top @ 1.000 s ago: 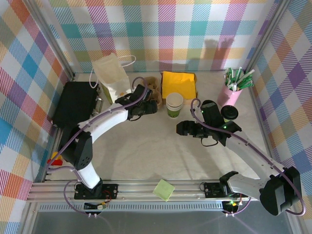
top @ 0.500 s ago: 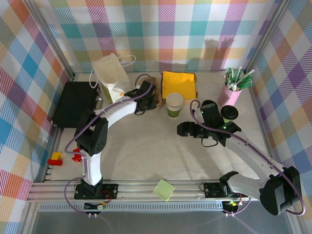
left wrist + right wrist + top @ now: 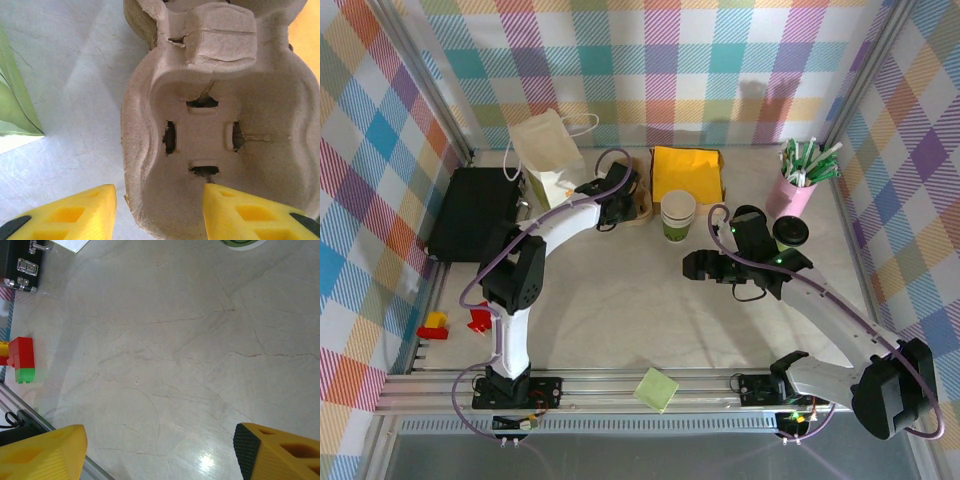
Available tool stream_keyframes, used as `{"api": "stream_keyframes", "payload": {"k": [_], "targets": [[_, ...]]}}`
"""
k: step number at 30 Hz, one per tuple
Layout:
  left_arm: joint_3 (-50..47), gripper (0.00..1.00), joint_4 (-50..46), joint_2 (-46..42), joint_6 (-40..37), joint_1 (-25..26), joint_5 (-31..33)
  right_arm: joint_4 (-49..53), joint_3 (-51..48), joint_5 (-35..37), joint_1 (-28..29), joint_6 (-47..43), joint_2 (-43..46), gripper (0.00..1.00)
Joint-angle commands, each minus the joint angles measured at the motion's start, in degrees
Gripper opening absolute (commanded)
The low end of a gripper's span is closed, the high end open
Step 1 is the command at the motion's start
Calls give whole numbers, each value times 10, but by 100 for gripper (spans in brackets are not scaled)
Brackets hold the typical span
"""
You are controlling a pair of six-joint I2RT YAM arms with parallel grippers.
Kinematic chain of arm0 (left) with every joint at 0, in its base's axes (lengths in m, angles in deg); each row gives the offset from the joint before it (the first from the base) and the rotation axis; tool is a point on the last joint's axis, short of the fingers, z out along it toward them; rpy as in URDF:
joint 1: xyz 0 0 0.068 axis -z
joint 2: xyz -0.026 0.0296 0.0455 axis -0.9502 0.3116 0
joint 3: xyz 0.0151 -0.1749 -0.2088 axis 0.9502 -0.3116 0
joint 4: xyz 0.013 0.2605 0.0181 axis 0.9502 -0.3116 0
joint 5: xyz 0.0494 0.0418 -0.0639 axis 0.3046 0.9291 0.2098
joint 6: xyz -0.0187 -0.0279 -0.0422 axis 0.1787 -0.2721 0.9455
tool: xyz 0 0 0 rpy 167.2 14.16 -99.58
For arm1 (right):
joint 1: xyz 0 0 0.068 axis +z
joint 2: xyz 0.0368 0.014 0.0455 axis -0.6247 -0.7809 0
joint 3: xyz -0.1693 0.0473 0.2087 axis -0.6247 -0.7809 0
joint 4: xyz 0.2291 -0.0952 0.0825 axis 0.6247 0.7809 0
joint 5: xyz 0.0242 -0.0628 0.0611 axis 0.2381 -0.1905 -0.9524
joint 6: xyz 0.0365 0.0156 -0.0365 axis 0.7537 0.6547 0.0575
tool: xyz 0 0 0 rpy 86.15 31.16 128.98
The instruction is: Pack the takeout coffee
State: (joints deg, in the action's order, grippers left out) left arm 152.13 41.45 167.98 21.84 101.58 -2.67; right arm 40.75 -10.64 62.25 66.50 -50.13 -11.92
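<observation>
Currently the left gripper (image 3: 159,190) is hanging over the pulp cup carrier (image 3: 215,115). Its jaws are part spread and straddling a side wall, one finger outside and one in the cup well, pinching nothing yet. Doing this well, I judge, means seating that wall deep between the pads before squeezing, since the pulp is looking ragged at its slots. The takeout coffee (image 3: 677,215) is standing just right of the carrier, near the yellow napkin (image 3: 687,172). The right gripper (image 3: 160,435) is hovering over bare table (image 3: 165,340), jaws spread wide and empty. The overhead camera is giving this layout and the paper bag (image 3: 548,150) at far left, while the left wrist camera is giving the finger placement. A green-white curve at the top edge of the right wrist view is possibly the cup's base.
</observation>
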Motion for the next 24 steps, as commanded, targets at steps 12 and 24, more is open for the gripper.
{"api": "stream_keyframes", "payload": {"k": [12, 24], "targets": [[26, 37, 2, 17, 0, -13, -2, 3, 1, 7, 4, -11, -5, 78], [32, 24, 2, 7, -2, -13, -10, 4, 0, 11, 4, -9, -4, 78]]}}
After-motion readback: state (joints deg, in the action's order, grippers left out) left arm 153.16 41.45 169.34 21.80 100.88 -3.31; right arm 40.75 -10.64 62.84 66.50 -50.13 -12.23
